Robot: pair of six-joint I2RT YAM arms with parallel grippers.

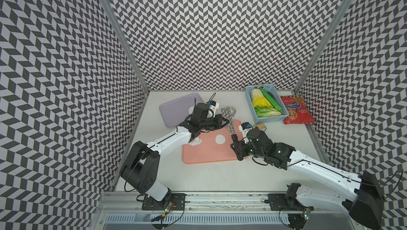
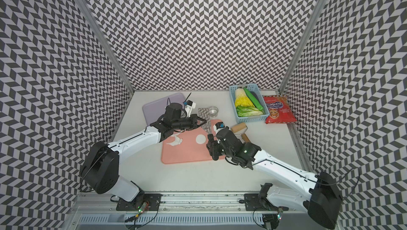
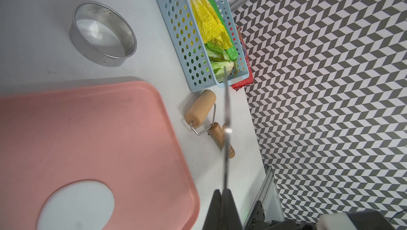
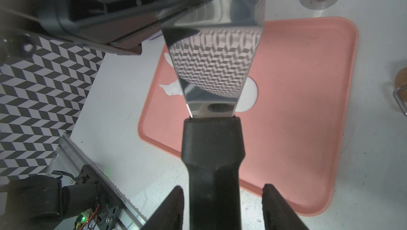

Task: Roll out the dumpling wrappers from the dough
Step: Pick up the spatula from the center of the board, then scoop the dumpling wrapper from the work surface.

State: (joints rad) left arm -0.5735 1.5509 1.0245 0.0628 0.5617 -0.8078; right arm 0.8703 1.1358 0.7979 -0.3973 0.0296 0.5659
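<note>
- Chevron-patterned walls are enclosing a white table (image 1: 220, 173), and a pink board (image 1: 209, 154) is lying at its centre.
- One wrapper (image 1: 220, 139) is sitting flat on the board, round and clean-edged. Ragged dough (image 1: 196, 142) is lying apart from it by the board's edge on the left arm's side.
- Left gripper (image 3: 222, 193) is pinching the steel blade of the scraper (image 4: 211, 68), jaws pressed together on the thin metal. It is holding the tool in the air over the board.
- Right gripper (image 4: 223, 187) is standing spread, one finger on each side of the scraper's black handle with a gap on both sides. It is gripping nothing.
- Judgement: the arms are passing the scraper between them, probably so that it can lift the wrapper. The direction of the pass cannot be told.
- Judgement: if the right gripper is taking the tool, it is needing to close squarely on the middle of the handle before the blade is let go. A pinch on slick, thin steel is leaving the scraper free to pivot or slip.
- Judgement: the blade is wanting a low, nearly flat approach under the wrapper's edge. A steep angle is risking a gouged or folded disc.
- Ring (image 3: 97, 58) and roller (image 3: 200, 112) are lying idle on the table beyond the board.
</note>
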